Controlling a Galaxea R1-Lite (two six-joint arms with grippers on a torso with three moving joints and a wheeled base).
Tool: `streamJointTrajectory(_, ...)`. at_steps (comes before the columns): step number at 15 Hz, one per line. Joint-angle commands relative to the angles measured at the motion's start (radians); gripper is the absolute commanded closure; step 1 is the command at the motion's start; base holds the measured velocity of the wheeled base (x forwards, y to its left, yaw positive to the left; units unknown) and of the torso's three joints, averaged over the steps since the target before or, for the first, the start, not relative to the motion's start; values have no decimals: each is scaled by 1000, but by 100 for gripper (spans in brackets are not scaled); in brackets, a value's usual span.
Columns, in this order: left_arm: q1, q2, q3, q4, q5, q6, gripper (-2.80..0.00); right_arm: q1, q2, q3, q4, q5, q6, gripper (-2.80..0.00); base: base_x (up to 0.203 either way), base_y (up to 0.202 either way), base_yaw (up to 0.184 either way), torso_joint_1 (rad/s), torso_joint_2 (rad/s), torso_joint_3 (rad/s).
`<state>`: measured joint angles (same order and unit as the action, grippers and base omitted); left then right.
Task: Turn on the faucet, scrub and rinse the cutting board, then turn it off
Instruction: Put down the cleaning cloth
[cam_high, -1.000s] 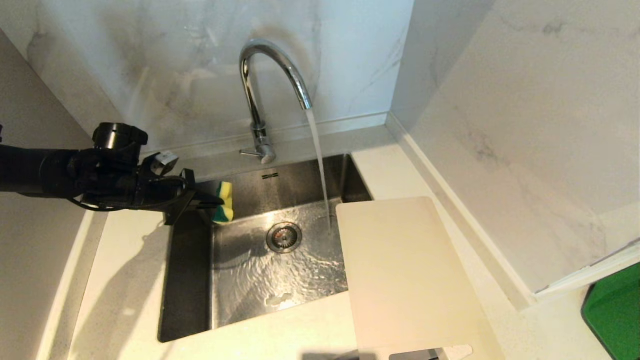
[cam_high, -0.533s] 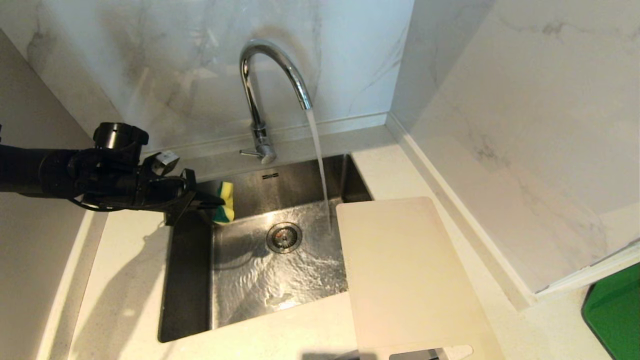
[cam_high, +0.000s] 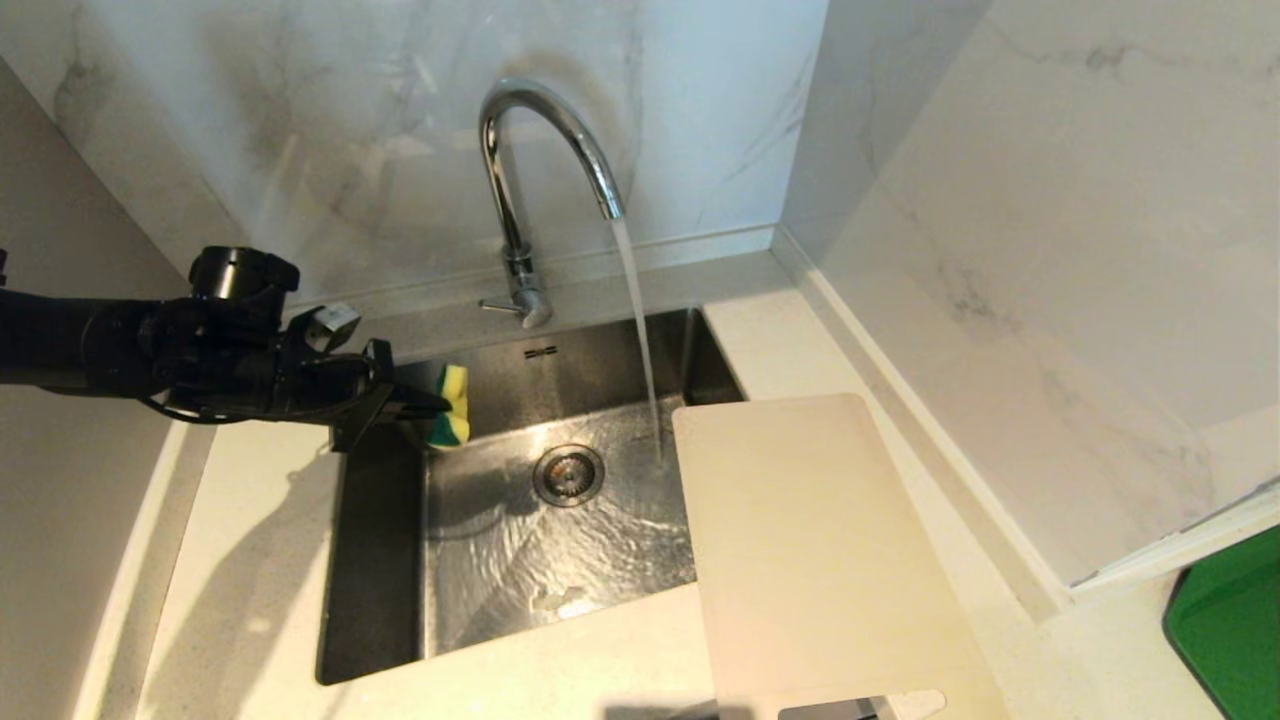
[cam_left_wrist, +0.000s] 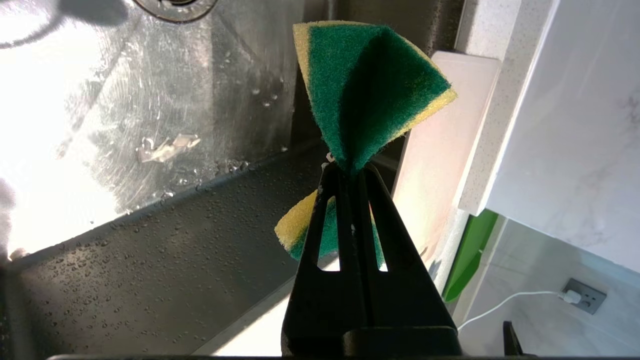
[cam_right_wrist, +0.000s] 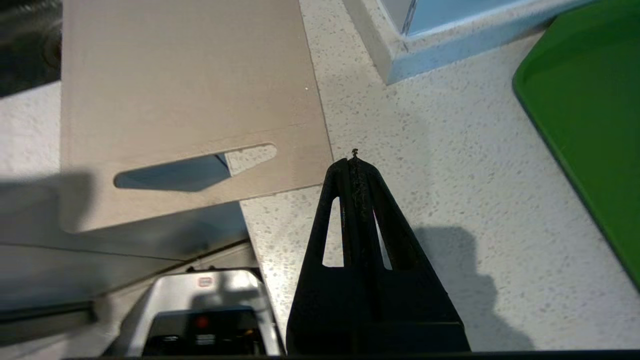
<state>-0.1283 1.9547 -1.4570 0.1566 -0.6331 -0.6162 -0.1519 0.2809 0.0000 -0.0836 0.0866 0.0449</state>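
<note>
Board (cam_high: 820, 550) sits dry-looking on the table (cam_high: 260, 560), just right of the sink (cam_high: 380, 560), with one long edge hanging over the basin. Faucet (cam_high: 545, 150) is already on, water pouring into the sink right beside the board's back corner, not on it. So step one looks done; scrubbing, rinsing and shutting off are all left, I'd say. Left hand (cam_high: 425, 405) reaches in slanting down over the sink's back-left corner, clamped on a sponge (cam_left_wrist: 367, 95). Right hand (cam_right_wrist: 354, 159) hovers low over the table beyond the board's handle end, pinched closed on nothing.
</note>
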Motion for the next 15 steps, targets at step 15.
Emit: streamJointTrajectory(15,-26,0,20,0,-1,-1,0,157,-209,-4,54,-20,35,0,0,0,0,0,0,0)
